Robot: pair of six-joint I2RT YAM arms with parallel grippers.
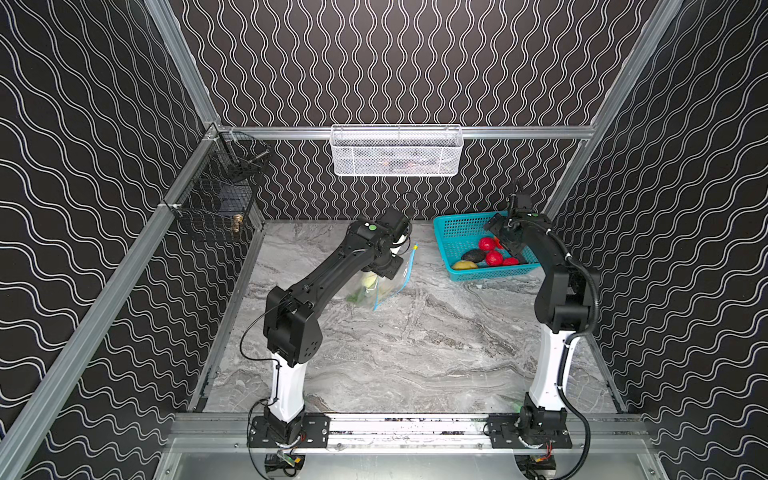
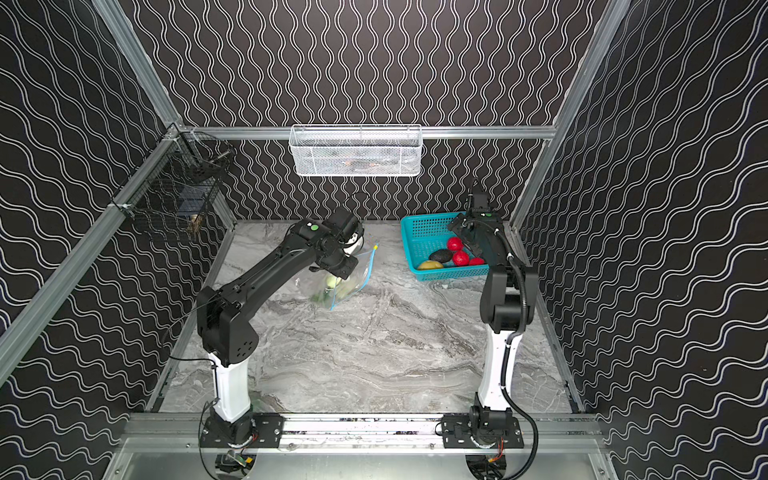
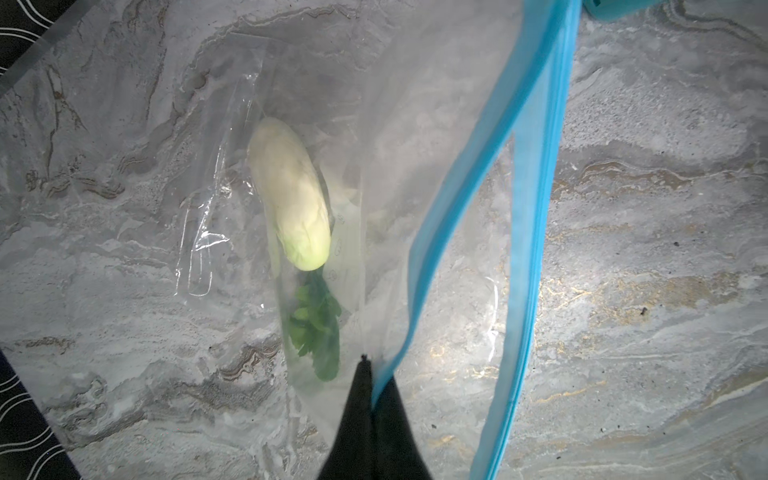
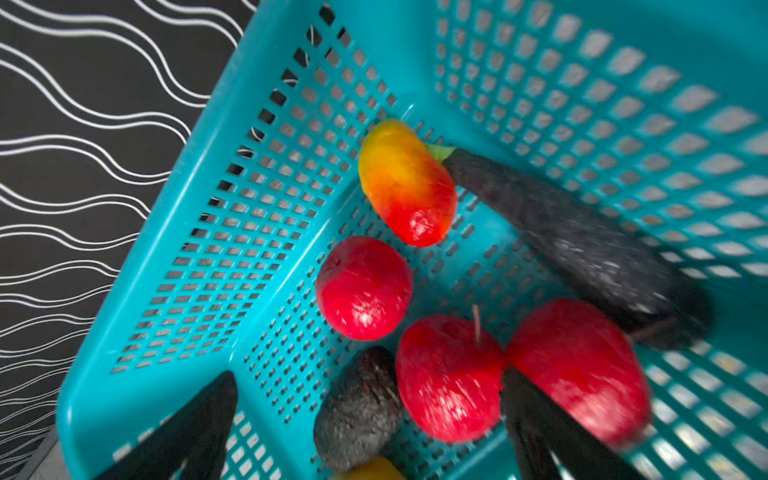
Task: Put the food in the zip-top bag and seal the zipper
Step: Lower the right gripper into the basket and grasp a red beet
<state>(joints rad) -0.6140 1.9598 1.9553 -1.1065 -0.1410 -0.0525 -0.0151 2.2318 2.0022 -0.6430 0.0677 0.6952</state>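
Left wrist, end effector [image 3: 367, 362] pinching zip-top bag [image 3: 415, 124]

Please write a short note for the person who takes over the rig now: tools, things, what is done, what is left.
Left tool: shut on the zip-top bag at its mouth, holding it open.
Right tool: open, above the teal basket, holding nothing.
Done: white radish is in the bag.
Left: the other food, such as a red fruit, lies in the basket; then seal the zipper.
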